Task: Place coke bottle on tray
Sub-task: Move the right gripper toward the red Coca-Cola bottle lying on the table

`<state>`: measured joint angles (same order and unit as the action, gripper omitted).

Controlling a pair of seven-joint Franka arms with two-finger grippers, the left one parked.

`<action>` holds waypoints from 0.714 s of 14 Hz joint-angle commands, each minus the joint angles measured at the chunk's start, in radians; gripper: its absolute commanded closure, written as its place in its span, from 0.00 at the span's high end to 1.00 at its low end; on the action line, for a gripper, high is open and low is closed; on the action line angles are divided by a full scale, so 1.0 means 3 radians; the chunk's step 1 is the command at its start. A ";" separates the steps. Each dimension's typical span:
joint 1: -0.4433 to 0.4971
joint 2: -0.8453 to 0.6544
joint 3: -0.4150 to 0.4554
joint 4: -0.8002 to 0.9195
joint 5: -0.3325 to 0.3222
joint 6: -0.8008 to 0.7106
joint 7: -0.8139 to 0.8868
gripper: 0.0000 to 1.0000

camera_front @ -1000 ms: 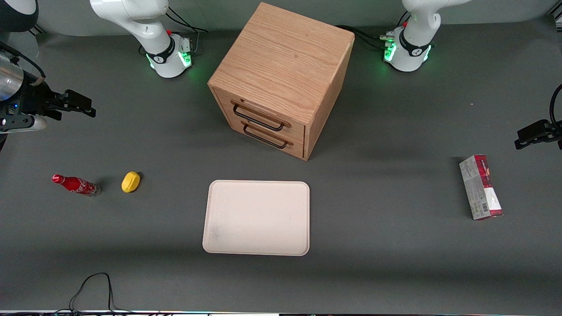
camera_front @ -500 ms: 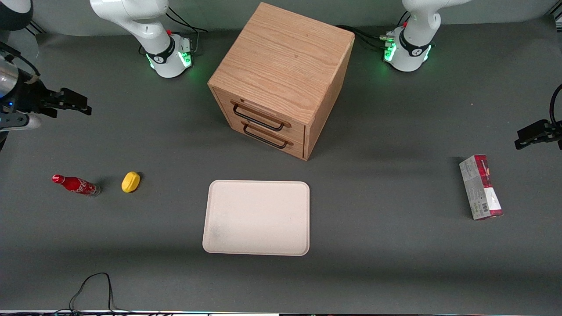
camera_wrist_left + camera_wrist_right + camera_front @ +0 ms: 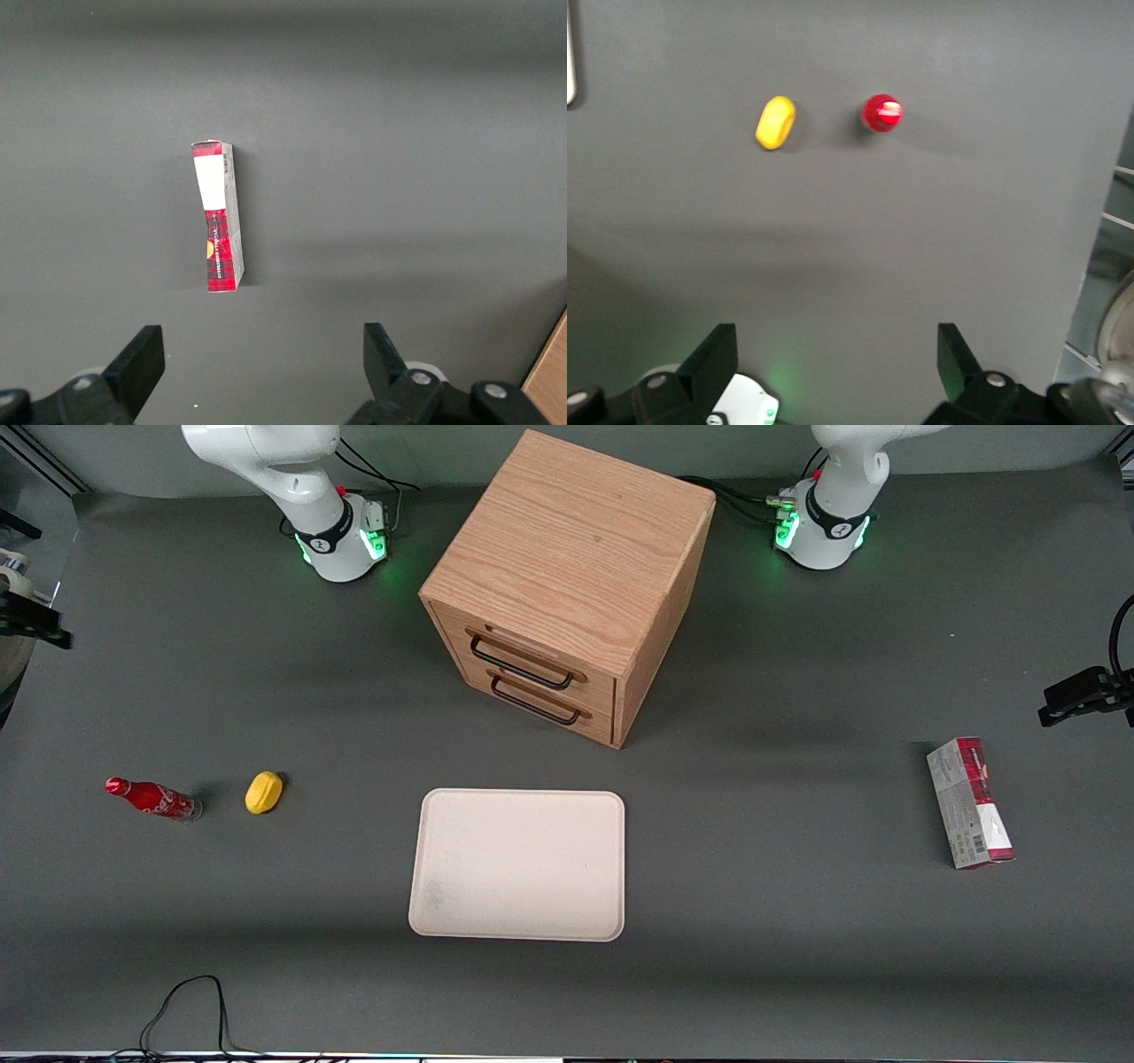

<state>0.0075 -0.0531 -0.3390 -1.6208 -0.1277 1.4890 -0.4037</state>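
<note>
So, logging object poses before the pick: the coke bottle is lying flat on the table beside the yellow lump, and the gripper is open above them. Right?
Not quite: the coke bottle stands upright; the right wrist view looks straight down on its cap. It is beside the yellow lump, and the gripper hangs open above.

1. The coke bottle is red with a red cap and white writing – its base looks silvery.
2. The tray is pale cream all over.
3. The lemon is bright yellow.
4. The carton is red and grey, with a white patch.
5. The cabinet is light brown wood with wavy grain – its handles are dark.
6. The table is dark grey.
7. The gripper, high above the table near the coke bottle, has black fingers spread wide.
</note>
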 commanded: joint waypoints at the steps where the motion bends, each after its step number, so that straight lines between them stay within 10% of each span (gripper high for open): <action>1: 0.0042 0.0136 0.0000 0.0208 -0.0081 -0.0060 -0.0056 1.00; 10: -0.0183 0.0366 -0.0092 0.0448 -0.0060 -0.0004 -0.0434 1.00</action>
<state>-0.0369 0.0221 -0.3545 -1.5321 -0.1356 1.4902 -0.4945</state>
